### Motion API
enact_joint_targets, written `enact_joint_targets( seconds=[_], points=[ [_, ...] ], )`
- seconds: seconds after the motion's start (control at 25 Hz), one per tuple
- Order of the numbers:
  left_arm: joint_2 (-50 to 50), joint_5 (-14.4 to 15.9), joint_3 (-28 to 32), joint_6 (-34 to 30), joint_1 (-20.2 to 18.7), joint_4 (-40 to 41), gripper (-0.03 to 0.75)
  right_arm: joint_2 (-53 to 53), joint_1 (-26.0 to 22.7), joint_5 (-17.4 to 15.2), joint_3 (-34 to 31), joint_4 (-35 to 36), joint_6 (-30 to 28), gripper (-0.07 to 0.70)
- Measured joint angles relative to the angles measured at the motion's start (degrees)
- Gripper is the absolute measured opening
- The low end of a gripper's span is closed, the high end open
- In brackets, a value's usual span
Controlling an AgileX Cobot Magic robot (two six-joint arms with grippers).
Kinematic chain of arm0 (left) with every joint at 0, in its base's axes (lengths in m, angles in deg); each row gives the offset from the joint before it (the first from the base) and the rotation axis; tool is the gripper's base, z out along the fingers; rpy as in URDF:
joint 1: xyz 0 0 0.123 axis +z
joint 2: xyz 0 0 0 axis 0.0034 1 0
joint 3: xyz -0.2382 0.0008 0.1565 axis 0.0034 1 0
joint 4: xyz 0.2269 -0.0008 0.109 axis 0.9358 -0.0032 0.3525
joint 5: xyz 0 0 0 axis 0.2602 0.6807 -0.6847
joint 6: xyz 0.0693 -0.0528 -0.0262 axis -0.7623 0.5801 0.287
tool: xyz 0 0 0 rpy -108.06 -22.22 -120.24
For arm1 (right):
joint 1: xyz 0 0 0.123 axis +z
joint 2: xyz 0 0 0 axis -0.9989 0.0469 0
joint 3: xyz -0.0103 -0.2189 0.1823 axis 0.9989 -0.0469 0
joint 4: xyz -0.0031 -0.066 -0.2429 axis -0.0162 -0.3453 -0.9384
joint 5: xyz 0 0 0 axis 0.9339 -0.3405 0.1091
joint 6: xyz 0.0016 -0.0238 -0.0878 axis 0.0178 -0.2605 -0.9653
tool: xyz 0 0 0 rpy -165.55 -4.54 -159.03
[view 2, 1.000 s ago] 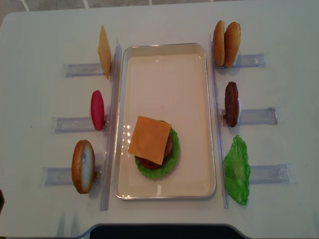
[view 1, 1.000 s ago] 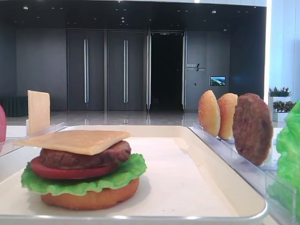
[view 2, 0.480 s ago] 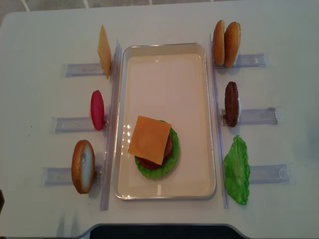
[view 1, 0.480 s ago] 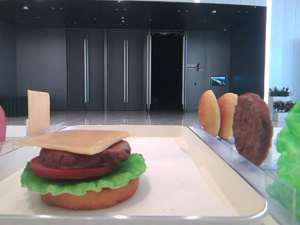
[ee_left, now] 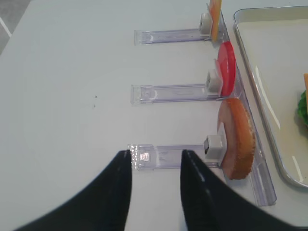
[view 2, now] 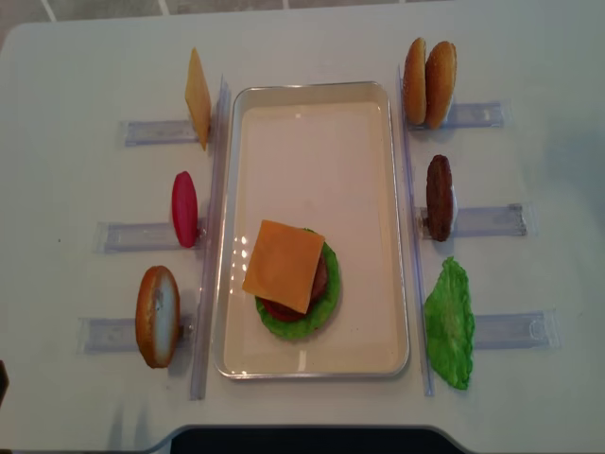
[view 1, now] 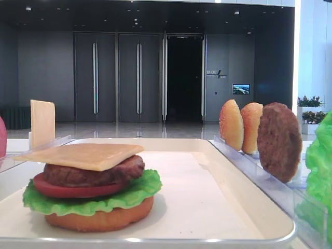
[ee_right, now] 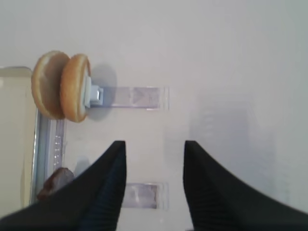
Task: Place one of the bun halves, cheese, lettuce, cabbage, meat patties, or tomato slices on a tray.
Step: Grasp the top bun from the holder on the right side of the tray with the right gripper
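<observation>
The white tray (view 2: 313,87) holds a stack: orange bun base, lettuce, tomato, patty and a cheese (view 2: 284,266) slice on top (view 1: 83,154). Two bun halves (view 2: 430,83) stand in the far right rack, a meat patty (view 2: 439,197) in the rack nearer me, and loose lettuce (view 2: 449,323) beside that. On the left stand upright cheese (view 2: 198,97), a tomato slice (view 2: 184,208) and an orange-brown bun piece (view 2: 158,315). Cabbage is out of view. My right gripper (ee_right: 155,143) hangs open and empty over bare table, right of the bun halves (ee_right: 61,86). My left gripper (ee_left: 156,152) is open and empty, left of the bun piece (ee_left: 237,137).
Clear plastic racks (view 2: 487,219) run out from both long sides of the tray, with clear rails (view 2: 210,236) along its edges. The white table (view 2: 66,189) extends past the racks on both sides. A dark hall with doors lies behind the table.
</observation>
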Motion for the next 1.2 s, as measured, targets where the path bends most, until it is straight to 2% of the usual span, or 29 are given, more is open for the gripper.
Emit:
enact_joint_targets(
  seconds=[0.12, 0.32, 0.68, 0.88, 1.0, 1.2],
  points=[
    [0.0, 0.0, 0.0, 0.0, 0.0, 0.0, 0.265, 4.9, 0.0, 0.0, 5.0, 1.8, 0.0, 0.303],
    [0.0, 0.0, 0.0, 0.0, 0.0, 0.0, 0.265, 10.5, 0.0, 0.0, 9.9, 3.3, 0.0, 0.303],
    [0.0, 0.0, 0.0, 0.0, 0.0, 0.0, 0.265, 11.2, 0.1, -0.1, 10.5, 3.3, -0.1, 0.308],
    [0.0, 0.0, 0.0, 0.0, 0.0, 0.0, 0.265, 11.2, 0.9, -0.1, 10.5, 3.2, -0.1, 0.348],
    [0.0, 0.0, 0.0, 0.0, 0.0, 0.0, 0.265, 11.2, 3.9, -0.1, 10.5, 3.2, 0.2, 0.374],
    [0.0, 0.0, 0.0, 0.0, 0.0, 0.0, 0.265, 11.2, 11.9, -0.1, 10.5, 2.9, 2.6, 0.381]
  ],
)
